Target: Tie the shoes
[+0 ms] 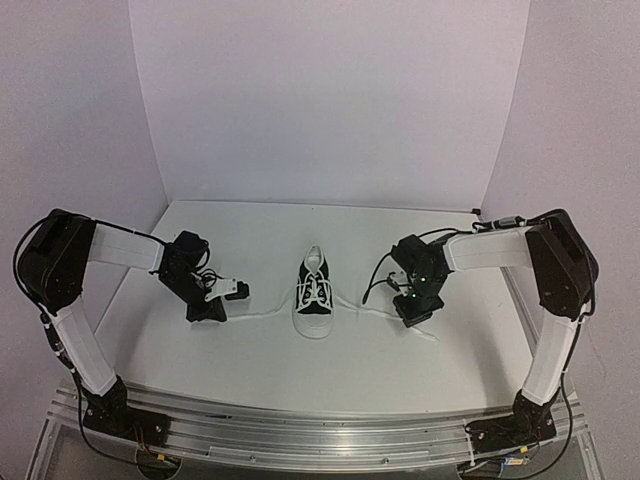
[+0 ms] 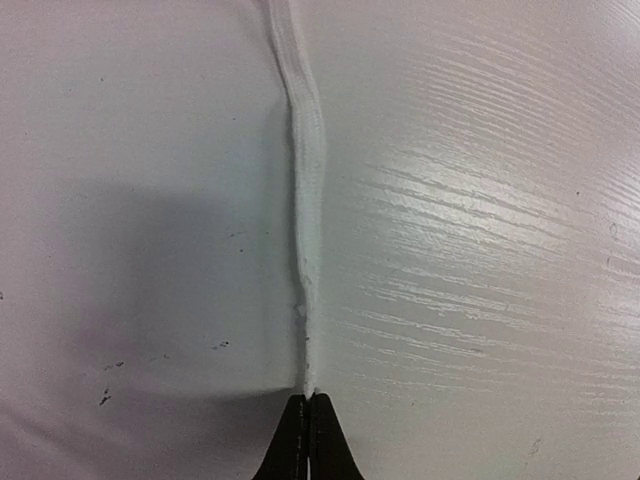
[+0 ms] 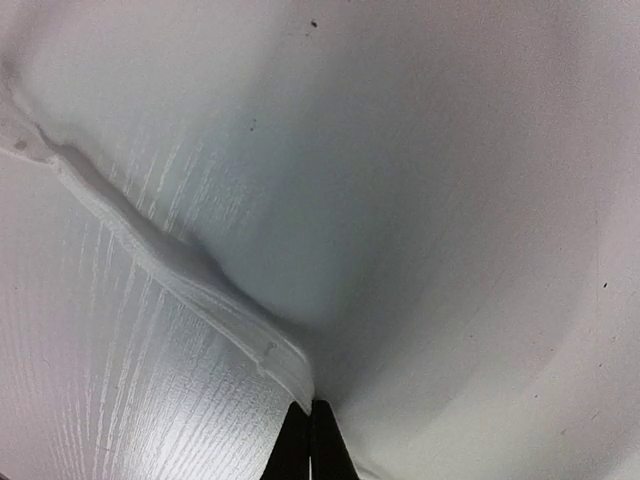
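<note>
The small black sneaker (image 1: 315,296) with white toe cap and white laces lies in the middle of the table, toe toward the arms. My left gripper (image 1: 212,315) is down at the table left of the shoe, shut on the left lace (image 1: 262,314). The left wrist view shows the closed jaws (image 2: 308,400) pinching that lace (image 2: 308,200), which runs straight away from them. My right gripper (image 1: 416,317) is down at the table right of the shoe, shut (image 3: 309,410) on the right lace (image 3: 180,265), which also shows in the top view (image 1: 368,311). The shoe is out of both wrist views.
The white table (image 1: 330,370) is enclosed by white walls at the back and both sides. A short tail of the right lace (image 1: 430,335) lies past the right gripper. The arm bases stand on a metal rail (image 1: 300,435) at the near edge.
</note>
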Tool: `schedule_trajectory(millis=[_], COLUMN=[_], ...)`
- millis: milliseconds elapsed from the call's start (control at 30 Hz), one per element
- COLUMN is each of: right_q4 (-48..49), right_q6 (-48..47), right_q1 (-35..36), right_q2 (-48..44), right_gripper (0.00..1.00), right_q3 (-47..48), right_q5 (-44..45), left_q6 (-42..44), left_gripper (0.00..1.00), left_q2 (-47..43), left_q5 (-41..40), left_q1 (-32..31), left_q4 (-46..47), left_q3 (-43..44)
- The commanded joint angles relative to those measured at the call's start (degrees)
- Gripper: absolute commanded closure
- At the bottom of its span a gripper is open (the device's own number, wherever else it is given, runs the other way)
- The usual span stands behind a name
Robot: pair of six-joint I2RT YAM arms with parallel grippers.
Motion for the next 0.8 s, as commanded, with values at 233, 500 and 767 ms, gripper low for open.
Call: schedule_trajectory(millis=[233, 500, 767], right_q4=[1.0, 4.2, 15.5], right_q6=[7.6, 20.2, 28.6], right_q1=[0.0, 0.4, 9.4], right_q2=[-7.6, -4.7, 8.5], right_gripper=[1.0, 1.0, 1.0], right_q3=[9.9, 29.3, 44.9], right_q5=[-3.2, -16.6, -24.5], left_q6=[-13.1, -11.2, -9.7], left_gripper=[1.0, 1.0, 1.0], left_q2=[-6.7, -16.4, -20.1], left_q5=[9.2, 10.4, 9.5], left_q1=[-3.0, -15.6, -17.8], left_q4=[-11.9, -11.5, -4.4], left_q3=[18.7, 19.0, 16.1])
